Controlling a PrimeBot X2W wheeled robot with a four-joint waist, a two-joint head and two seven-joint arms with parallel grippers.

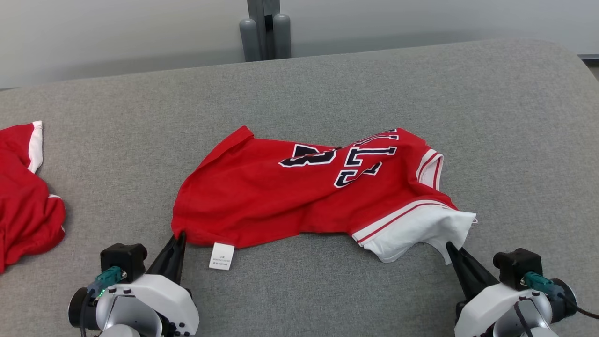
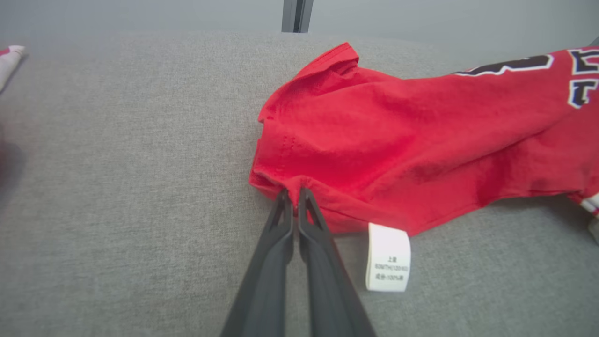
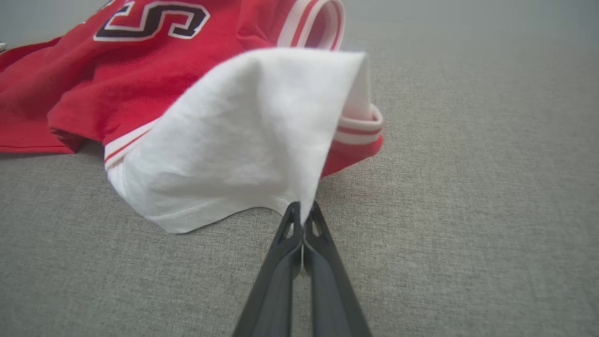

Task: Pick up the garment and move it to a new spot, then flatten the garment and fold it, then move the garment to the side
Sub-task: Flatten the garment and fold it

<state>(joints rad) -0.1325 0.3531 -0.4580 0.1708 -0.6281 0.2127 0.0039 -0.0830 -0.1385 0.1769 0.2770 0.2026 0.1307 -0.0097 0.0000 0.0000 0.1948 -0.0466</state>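
Observation:
The garment (image 1: 290,196) is a red jersey with black-and-white lettering and a white sleeve, lying crumpled in the middle of the grey surface. My left gripper (image 1: 179,236) is shut on its near left red corner, and the left wrist view shows the fingertips pinching the hem of the garment (image 2: 398,150) at my left gripper (image 2: 294,194). My right gripper (image 1: 450,247) is shut on the tip of the white sleeve; in the right wrist view the white cloth of the garment (image 3: 243,140) rises from my right gripper (image 3: 303,216). A white care label (image 1: 222,256) hangs off the near hem.
A second red garment (image 1: 23,206) with white trim lies at the left edge of the grey padded surface (image 1: 327,84). A grey post (image 1: 265,29) stands behind the far edge. Bare grey fabric stretches to the right and behind the jersey.

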